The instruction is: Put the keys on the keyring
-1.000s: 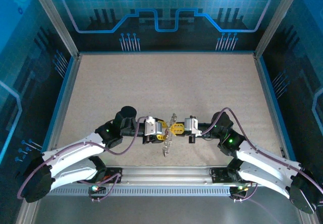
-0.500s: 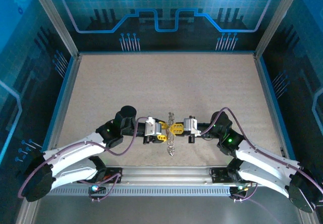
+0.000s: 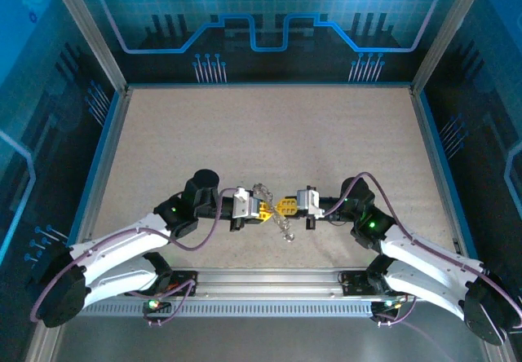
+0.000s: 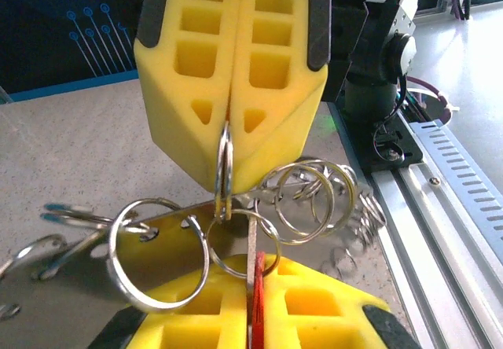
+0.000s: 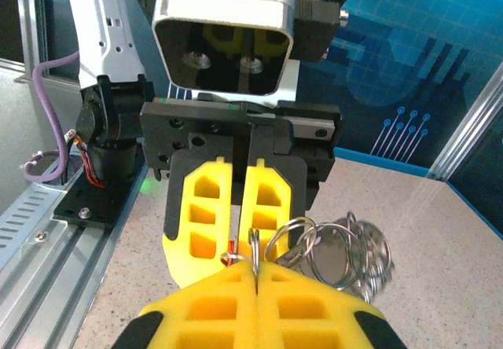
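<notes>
Here the left gripper is closing on the red-headed key, just beside the keyring. Facing it, the right gripper is closed, pinching one keyring loop.

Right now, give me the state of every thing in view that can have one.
left gripper, closing on the red key.
right gripper, shut on the keyring, pinching one of its rings.
red key, edge-on between the left fingers, blade pointing at the pinched ring; cannot tell if it is threaded.
keyring, held between the two grippers, its other rings spread loosely to both sides.
</notes>
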Tool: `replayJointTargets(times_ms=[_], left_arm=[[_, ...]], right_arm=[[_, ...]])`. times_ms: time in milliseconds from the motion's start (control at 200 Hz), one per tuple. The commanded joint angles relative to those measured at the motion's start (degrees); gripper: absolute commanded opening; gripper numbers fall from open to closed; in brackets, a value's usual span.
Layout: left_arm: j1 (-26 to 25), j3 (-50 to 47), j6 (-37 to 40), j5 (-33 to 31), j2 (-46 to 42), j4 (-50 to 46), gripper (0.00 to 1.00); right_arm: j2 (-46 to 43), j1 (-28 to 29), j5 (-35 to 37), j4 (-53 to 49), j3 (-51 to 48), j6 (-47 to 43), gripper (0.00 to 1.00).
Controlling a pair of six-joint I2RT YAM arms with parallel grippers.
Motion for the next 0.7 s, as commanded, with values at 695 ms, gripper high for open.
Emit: replayJointTargets(times_ms=[695], left_arm=[[-0.14,22.63,28.02,-11.50,4.93,-42.69,0.02]], right_arm=[[3.01,1.27,7.97,-18.91,7.59,-10.45,0.00]])
